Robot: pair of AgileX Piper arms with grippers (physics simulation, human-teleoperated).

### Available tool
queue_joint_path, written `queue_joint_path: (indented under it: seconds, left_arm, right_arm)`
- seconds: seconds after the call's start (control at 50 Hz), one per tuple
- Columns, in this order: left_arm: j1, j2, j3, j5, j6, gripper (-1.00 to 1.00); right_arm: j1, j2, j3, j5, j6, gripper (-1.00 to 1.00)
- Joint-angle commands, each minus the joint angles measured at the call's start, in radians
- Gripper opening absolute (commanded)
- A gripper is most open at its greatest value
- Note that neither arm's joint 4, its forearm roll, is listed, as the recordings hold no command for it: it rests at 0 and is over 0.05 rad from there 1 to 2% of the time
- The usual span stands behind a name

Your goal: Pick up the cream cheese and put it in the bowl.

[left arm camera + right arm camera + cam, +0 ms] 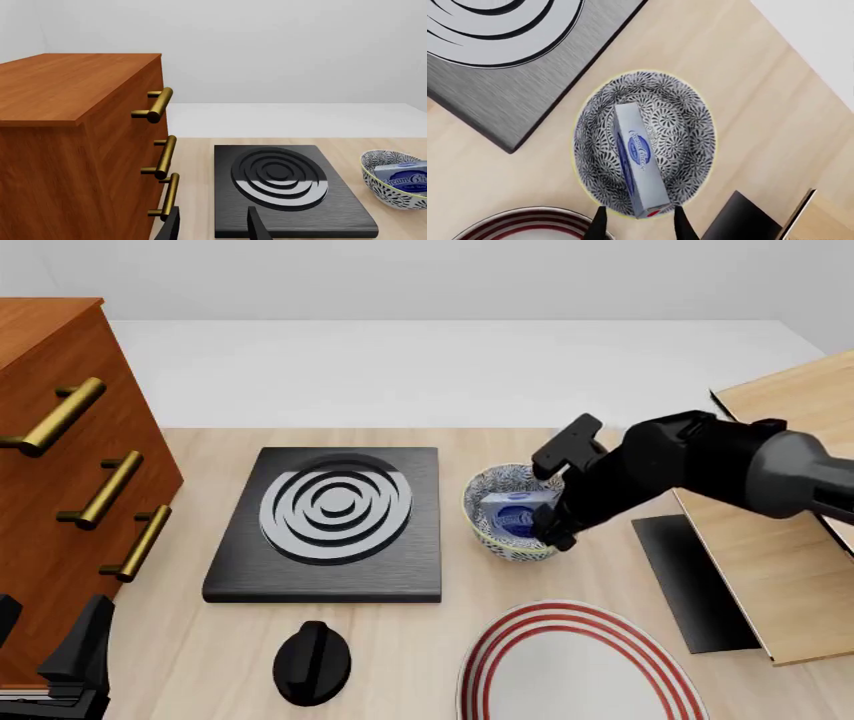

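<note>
Cream cheese lies inside the bowl, propped on edge against the patterned wall, logo face showing; the bowl sits on the counter just beside the black burner plate, with the red-striped plate nearer the arms. Right hand hovers over the bowl's rim, fingers parted and clear of the box, gripping nothing. Left hand is low by the wooden drawer cabinet, fingers apart and empty.
</note>
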Motion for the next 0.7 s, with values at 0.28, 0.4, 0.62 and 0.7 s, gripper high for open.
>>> queue_joint_path:
  seconds: [0.28,0.4,0.62,0.7]
  left_arm:
    - [0.0,0.0,0.0,0.0,0.0,1.0]
    - [0.0,0.0,0.0,0.0,0.0,1.0]
    - [0.0,0.0,0.0,0.0,0.0,1.0]
    - [0.0,0.0,0.0,0.0,0.0,1.0]
  right_arm:
    - [0.004,-0.014,-0.037,0.031,0.003,1.0]
    - [0.007,-0.033,-0.067,0.062,0.0,1.0]
    - [0.023,-0.088,-0.109,0.113,0.002,1.0]
    - [0.034,-0.118,-0.112,0.124,0.003,1.0]
